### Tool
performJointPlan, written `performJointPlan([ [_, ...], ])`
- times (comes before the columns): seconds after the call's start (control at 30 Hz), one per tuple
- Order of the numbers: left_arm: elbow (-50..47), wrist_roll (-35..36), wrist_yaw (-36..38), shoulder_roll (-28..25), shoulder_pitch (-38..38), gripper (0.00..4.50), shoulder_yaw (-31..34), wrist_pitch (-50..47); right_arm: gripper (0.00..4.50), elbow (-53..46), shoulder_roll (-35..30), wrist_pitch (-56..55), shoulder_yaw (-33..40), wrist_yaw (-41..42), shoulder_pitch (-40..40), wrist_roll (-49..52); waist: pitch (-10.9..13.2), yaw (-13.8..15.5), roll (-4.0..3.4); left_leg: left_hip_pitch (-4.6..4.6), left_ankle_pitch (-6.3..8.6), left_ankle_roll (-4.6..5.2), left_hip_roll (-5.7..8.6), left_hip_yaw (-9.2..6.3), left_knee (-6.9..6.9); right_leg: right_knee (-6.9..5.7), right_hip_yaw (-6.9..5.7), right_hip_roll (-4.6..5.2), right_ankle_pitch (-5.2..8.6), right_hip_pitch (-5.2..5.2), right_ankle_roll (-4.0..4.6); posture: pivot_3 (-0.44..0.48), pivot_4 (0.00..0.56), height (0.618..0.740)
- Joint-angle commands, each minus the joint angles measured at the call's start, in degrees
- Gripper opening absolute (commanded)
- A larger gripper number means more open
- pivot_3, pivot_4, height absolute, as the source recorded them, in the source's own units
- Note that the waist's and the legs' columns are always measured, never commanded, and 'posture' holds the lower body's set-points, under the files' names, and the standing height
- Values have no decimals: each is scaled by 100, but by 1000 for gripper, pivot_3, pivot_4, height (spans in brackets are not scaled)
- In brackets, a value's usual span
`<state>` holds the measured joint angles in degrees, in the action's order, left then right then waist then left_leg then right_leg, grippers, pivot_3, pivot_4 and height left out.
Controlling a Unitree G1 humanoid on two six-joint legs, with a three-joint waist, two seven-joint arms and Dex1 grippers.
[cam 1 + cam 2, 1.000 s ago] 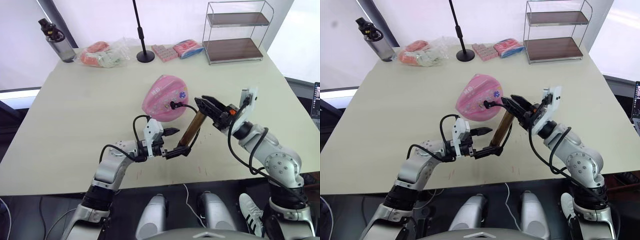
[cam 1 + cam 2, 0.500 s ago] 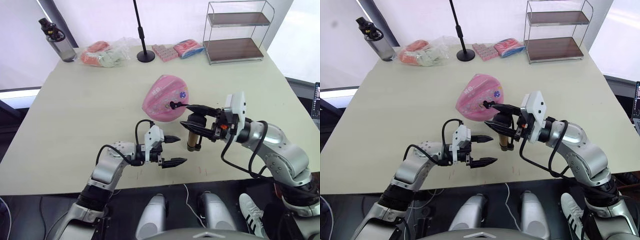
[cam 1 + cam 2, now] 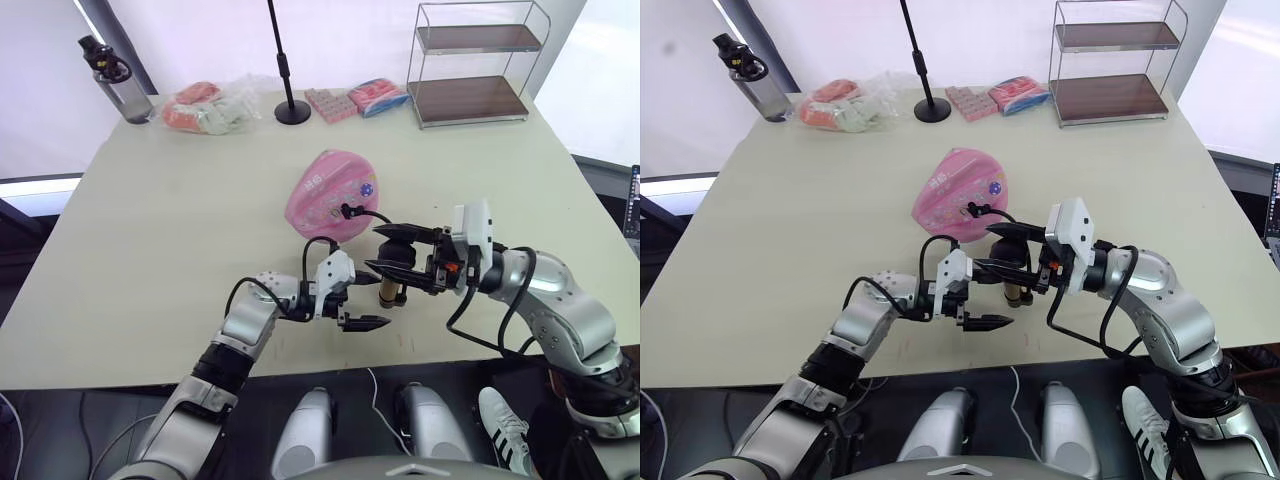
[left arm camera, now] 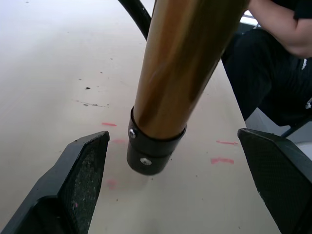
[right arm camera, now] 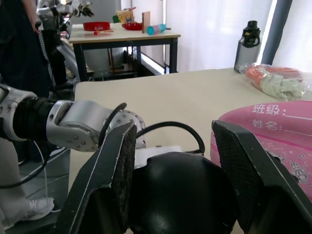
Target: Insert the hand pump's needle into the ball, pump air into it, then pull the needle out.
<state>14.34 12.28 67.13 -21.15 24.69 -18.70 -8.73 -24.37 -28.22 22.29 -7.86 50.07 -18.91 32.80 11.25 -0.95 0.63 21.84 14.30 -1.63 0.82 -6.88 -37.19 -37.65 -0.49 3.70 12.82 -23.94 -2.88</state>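
The pump (image 3: 391, 278) stands roughly upright near the front edge of the worktop (image 3: 150, 250), its black bottom cap just above or on the surface; from the left wrist view a thin gap seems to show under the cap, though contact cannot be settled. The right end effector (image 3: 400, 252) comes in from the right and is clamped on the pump's black top, one finger on each side of the rounded cap in the right wrist view. The left end effector (image 3: 362, 303) sits just left of the pump's base with its fingers (image 4: 80, 170) spread wide apart, holding nothing, the gold barrel between them but untouched.

The black hose (image 3: 372, 213) arcs from the pump up to the ball (image 3: 333, 196), which lies squashed just behind the pump, near the worktop's middle. The black fitting (image 3: 347, 210) at the hose end rests against the ball's front face; the needle itself is too small to make out.

Bare surface spreads wide to the left of the ball and to the right behind the right arm. The front edge lies close below both end effectors, leaving only a narrow strip there. Along the far edge stand a bottle (image 3: 112, 82), plastic bags (image 3: 210, 106), a stand base (image 3: 291, 113), pink packets (image 3: 355, 100) and a wire shelf (image 3: 472, 65), all well apart from the ball.
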Motion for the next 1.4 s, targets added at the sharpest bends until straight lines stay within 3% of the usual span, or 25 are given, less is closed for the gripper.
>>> performJointPlan([
  [0.03, 262, -85, 127, 157, 166, 4491, -89, 208, 2009, -156, 67, -128, 239, 28, -22, 180, 0, 1, 0, -1, 0, 0, 0, 0, 0, -1, 0, 0, 0, 0, 0, 0, 150, 731],
  [0.27, 865, -314, 234, 362, 379, 4491, -187, 408, 2009, -98, 75, -173, 314, 109, 48, 231, 0, 1, 0, 0, 0, 0, 0, 0, -1, -2, 0, 0, 0, 0, 0, 0, 150, 731],
  [0.37, 1026, -381, 269, 406, 434, 3855, -179, 524, 2009, -55, 44, -266, 292, 202, 99, 120, 0, 4, 0, 0, 0, 0, 0, -1, -1, -3, -1, 0, 0, 0, -1, 0, 150, 731],
  [0.47, 1138, -422, 182, 464, 461, 2655, -126, 651, 2009, -50, 28, -330, 293, 274, 184, 70, 0, -3, 0, -1, 0, 0, 0, 0, -2, -3, 0, 0, 0, 0, -1, 0, 150, 731],
  [0.5, 1155, -421, 152, 485, 458, 2563, -104, 688, 2009, -55, 26, -339, 296, 293, 208, 68, 0, -3, 0, -1, 0, 0, 0, 0, -2, -3, 0, 0, 0, 0, -1, 0, 150, 731],
  [0.53, 1165, -422, 134, 500, 450, 1847, -93, 717, 2009, -56, 26, -346, 299, 309, 223, 65, 0, -2, 0, -2, 0, 0, 0, 0, -2, -5, 0, 0, 0, 0, -1, 0, 150, 731],
  [0.63, 1167, -443, 146, 519, 390, 1095, -100, 783, 2009, -33, 37, -369, 313, 334, 243, 57, 0, 2, 1, -1, 0, 0, 1, 0, -3, -5, 0, 0, -1, 1, -1, 0, 150, 731],
  [1.1, 1244, -691, -99, 616, 255, 1093, -211, 1050, 2009, -109, -275, 90, 800, 341, -24, 628, 0, 6, 1, -1, 0, 0, 1, -1, -6, -6, 0, 0, -1, 1, -1, 0, 150, 731],
  [1.4, 1404, -930, -202, 670, 157, 1093, -372, 826, 2009, -224, -550, 747, 1365, 148, -677, 1529, 0, -2, 0, -3, 0, 0, 0, -1, -7, -9, -1, -1, -2, 3, -2, 0, 150, 731],
])
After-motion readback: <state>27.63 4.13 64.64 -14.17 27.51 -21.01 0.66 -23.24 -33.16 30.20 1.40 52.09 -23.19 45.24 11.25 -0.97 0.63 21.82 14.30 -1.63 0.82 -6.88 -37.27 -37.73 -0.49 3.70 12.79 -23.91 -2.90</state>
